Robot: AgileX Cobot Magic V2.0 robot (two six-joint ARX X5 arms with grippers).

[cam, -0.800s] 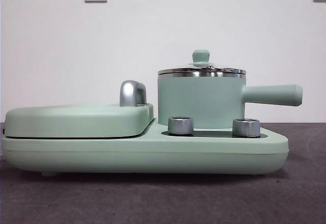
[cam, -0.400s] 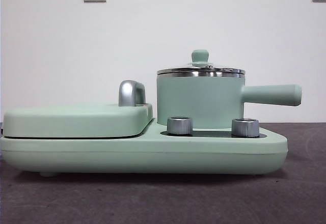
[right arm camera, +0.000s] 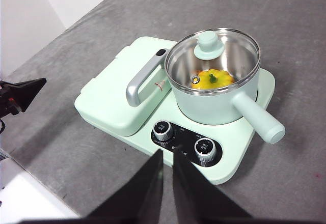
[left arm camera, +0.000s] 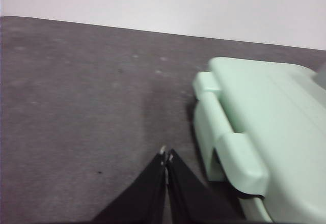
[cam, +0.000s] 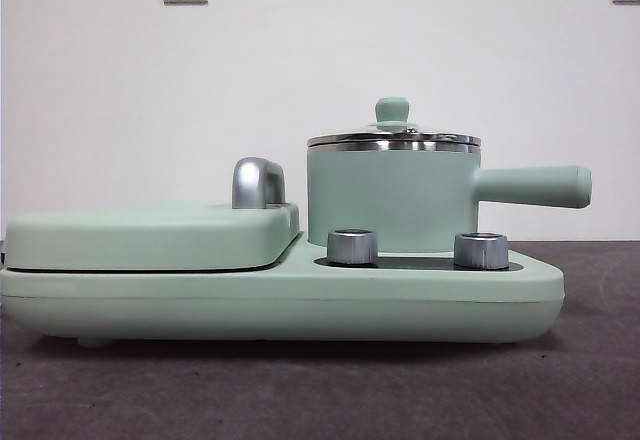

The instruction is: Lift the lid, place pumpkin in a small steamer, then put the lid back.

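The small steamer (cam: 390,195) stands on the right side of the appliance base, its long handle (cam: 530,186) pointing right. The glass lid (cam: 393,140) sits closed on its rim. In the right wrist view the pumpkin (right arm camera: 213,79) lies inside the steamer (right arm camera: 214,107), seen through the lid (right arm camera: 209,43). My right gripper (right arm camera: 167,155) is shut and empty, high above and in front of the appliance. My left gripper (left arm camera: 166,155) is shut and empty over bare table beside the appliance's left end. It also shows in the right wrist view (right arm camera: 20,94).
The wide mint-green appliance base (cam: 280,300) carries a flat cover (cam: 150,235) with a chrome handle (cam: 258,182) on the left. Two silver knobs (cam: 353,247) (cam: 481,250) stand in front of the steamer. Grey table surface lies all around.
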